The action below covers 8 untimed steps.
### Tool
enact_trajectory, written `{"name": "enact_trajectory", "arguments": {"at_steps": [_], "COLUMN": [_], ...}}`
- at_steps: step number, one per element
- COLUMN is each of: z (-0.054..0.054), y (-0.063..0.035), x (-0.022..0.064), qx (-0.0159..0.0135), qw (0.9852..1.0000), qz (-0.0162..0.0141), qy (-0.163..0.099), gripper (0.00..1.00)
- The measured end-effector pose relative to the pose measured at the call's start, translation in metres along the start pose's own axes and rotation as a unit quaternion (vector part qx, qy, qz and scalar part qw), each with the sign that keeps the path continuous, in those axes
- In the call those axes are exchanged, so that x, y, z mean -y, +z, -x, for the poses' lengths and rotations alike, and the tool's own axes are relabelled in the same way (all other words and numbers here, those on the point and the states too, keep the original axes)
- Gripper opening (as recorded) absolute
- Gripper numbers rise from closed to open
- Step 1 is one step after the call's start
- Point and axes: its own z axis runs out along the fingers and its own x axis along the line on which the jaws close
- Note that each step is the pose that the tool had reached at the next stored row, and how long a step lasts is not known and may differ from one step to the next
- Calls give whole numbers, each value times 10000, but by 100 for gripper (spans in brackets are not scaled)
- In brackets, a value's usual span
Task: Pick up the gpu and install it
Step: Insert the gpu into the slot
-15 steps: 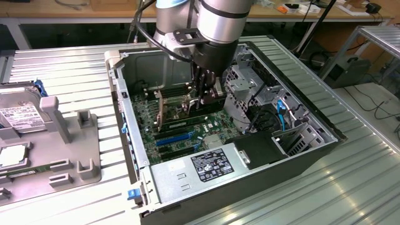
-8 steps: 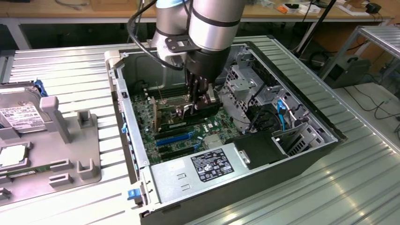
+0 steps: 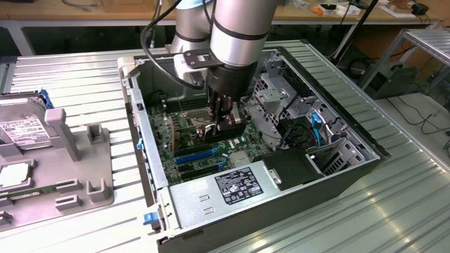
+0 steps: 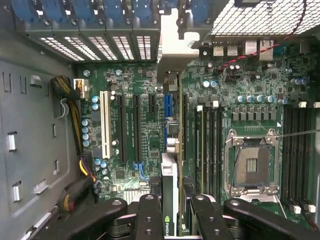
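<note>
The gpu (image 4: 169,197) stands on edge inside the open case (image 3: 138,138), clamped between the two black fingers (image 4: 149,216) of the gripper (image 3: 223,124). The jaws press on its two flat faces. In the wrist view the card shows edge-on, a thin dark strip with a small green logo near the fingers. Its silver bracket (image 4: 172,47) lies at the far end, by the row of blue-tabbed rear slot covers (image 4: 107,20). The card runs in line with the blue slot (image 4: 167,107) on the motherboard (image 4: 145,140). I cannot tell whether its lower edge touches that slot or hangs just above it.

Beside the card on the board sit the black slots and one white slot (image 4: 105,122) on one side, and the memory slots and the open CPU socket (image 4: 250,165) on the other.

In the exterior view the arm (image 3: 235,31) comes down from the upper centre of the frame into the middle of the case. The power supply (image 3: 235,190) with its black label sits at the case's near end, lower centre. At the exterior view's left, well apart from the case, a hard drive (image 3: 21,126) rests on a grey holder (image 3: 84,174) on the ribbed metal table (image 3: 401,211).
</note>
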Motion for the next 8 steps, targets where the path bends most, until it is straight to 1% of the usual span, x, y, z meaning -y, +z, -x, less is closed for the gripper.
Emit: {"name": "enact_trajectory", "arguments": {"at_steps": [8], "z": [-7], "y": [85], "x": [-143], "qx": [0], "qw": [10000], "qz": [0], "qy": [0], "gripper": [27]}}
